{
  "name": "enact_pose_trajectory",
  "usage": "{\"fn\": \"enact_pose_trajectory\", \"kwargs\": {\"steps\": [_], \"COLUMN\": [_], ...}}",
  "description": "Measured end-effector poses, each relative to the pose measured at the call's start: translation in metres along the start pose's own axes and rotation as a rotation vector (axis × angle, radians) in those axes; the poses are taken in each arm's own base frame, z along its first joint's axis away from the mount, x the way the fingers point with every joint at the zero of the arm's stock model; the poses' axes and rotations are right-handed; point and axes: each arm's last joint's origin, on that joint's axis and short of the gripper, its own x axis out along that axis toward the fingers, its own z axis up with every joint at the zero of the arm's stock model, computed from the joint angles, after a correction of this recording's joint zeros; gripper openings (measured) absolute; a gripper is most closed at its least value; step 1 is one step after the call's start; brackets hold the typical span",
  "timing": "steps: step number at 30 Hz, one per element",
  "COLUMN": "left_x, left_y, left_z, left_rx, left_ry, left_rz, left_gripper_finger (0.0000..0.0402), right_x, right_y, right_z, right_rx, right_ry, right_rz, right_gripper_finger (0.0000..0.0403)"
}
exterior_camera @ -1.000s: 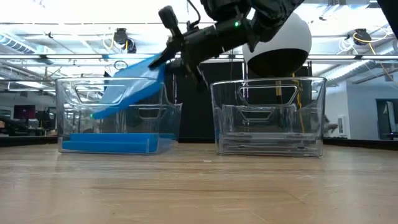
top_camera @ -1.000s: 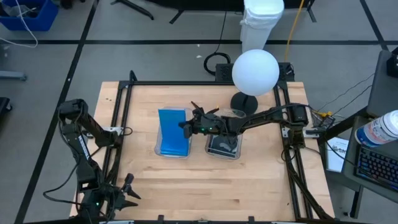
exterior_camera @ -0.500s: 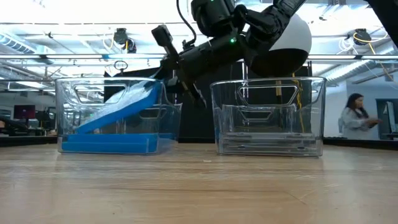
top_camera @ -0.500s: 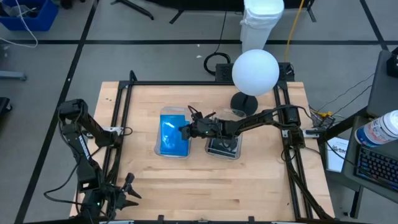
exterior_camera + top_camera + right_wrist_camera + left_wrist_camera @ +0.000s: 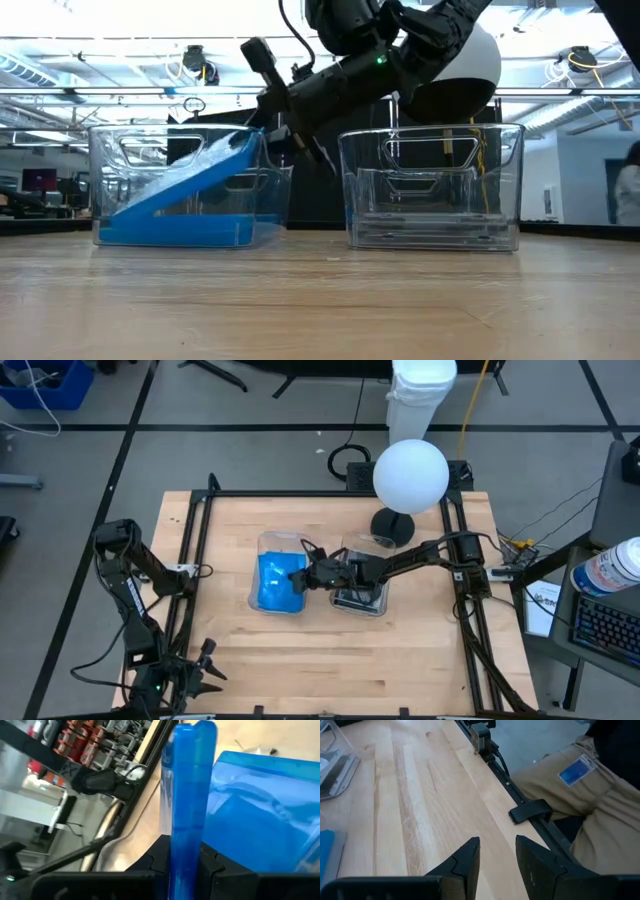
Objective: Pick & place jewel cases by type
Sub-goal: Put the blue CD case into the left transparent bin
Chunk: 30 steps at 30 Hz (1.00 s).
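My right gripper [image 5: 300, 576] reaches in from the table's right over the left clear bin [image 5: 252, 600] and is shut on a bright blue jewel case [image 5: 185, 180]. That case leans steeply inside the bin, above a flat stack of blue cases [image 5: 175, 232]. The right clear bin [image 5: 430, 190] holds clear and dark grey cases [image 5: 358, 595] lying flat on its floor. My left gripper [image 5: 497, 857] is open and waits over bare wood at the table's near left corner [image 5: 205, 665]. My right gripper pinches the blue case's raised end [image 5: 187, 820] between its two fingers [image 5: 157, 852], one on each flat face. It comes from the table's right, slanting down. The case is tilted, with its lower end [image 5: 120, 212] on the blue stack and its raised end by the bin's right wall.
A white globe lamp [image 5: 410, 475] on a black foot stands behind the right bin. A black frame rail [image 5: 190, 560] runs around the table. A person in khaki trousers [image 5: 580, 815] stands by the near edge. Bare wood [image 5: 340, 660] lies in front of the bins.
My right gripper has gone down and a little toward the near edge, carrying the blue case from above the left bin into it. The case's lower end has come onto the blue stack, and it now leans inside the bin.
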Motion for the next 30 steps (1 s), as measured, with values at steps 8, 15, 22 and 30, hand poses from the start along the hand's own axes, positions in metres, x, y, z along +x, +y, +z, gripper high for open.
{"fn": "enact_pose_trajectory", "kwargs": {"steps": [8, 15, 22, 30], "left_x": [-0.0001, -0.0003, 0.0020, 0.0051], "left_y": [-0.0014, -0.0018, 0.0000, 0.0034], "left_z": [-0.0006, -0.0008, 0.0001, 0.0018], "left_rx": [-0.064, -0.117, -0.085, -0.094], "left_ry": [0.027, 0.032, 0.047, 0.047], "left_rz": [-0.042, -0.047, -0.059, -0.041], "left_gripper_finger": [0.0131, 0.0131, 0.0131, 0.0131], "right_x": [-0.0005, -0.0027, -0.0027, -0.0027], "right_y": [0.0001, 0.0030, 0.0032, 0.0046], "right_z": [-0.0010, -0.0054, -0.0054, -0.0047], "right_rx": [-0.202, -0.357, -0.360, -0.441], "right_ry": [-0.008, 0.001, 0.000, -0.009], "right_rz": [-0.013, -0.012, -0.010, 0.002], "right_gripper_finger": [0.0042, 0.0078, 0.0133, 0.0171]}}
